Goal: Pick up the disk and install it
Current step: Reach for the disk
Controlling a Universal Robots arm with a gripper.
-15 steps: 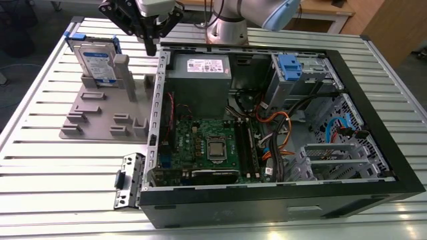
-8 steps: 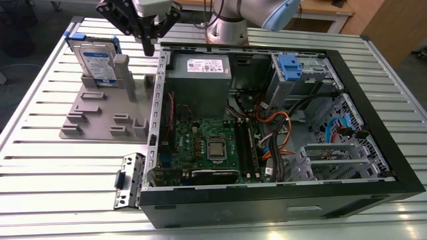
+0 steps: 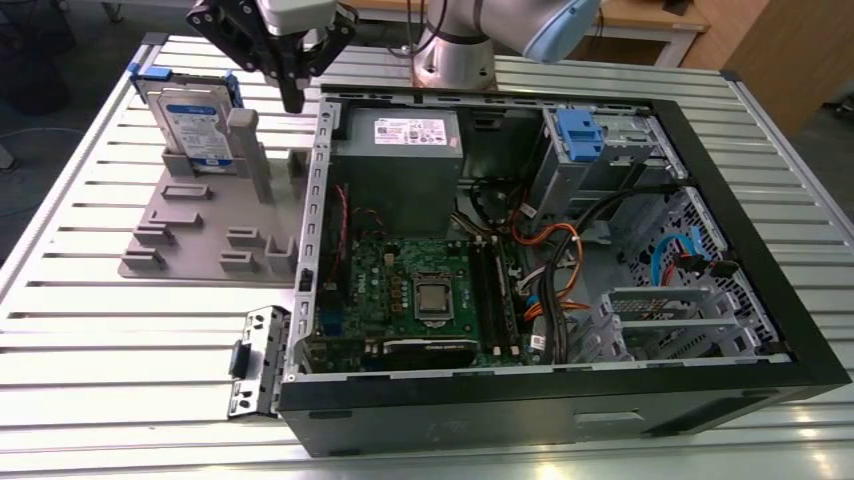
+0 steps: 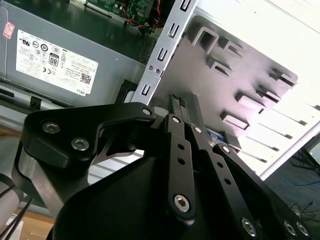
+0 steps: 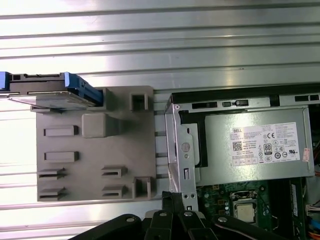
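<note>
The disk [image 3: 198, 122] stands on edge in a slot at the far end of the grey holder [image 3: 187, 235], its white-and-blue label and blue side rails showing. In the first wrist view the disk [image 5: 50, 91] appears edge-on at the holder's [image 5: 90, 170] corner. My gripper [image 3: 294, 100] hangs above the table, a little toward the exterior view's right of the disk, between the holder and the computer case wall. Its black fingers [image 4: 179, 107] are shut together with nothing between them, and they touch nothing.
The open computer case [image 3: 701, 140] lies on the slatted metal table [image 3: 80, 330]. Inside are a grey power supply box [image 3: 398, 165], the motherboard [image 3: 414, 290], loose cables and a metal drive cage with a blue tab [image 3: 585, 135]. A small bracket [image 3: 254, 360] lies beside the case.
</note>
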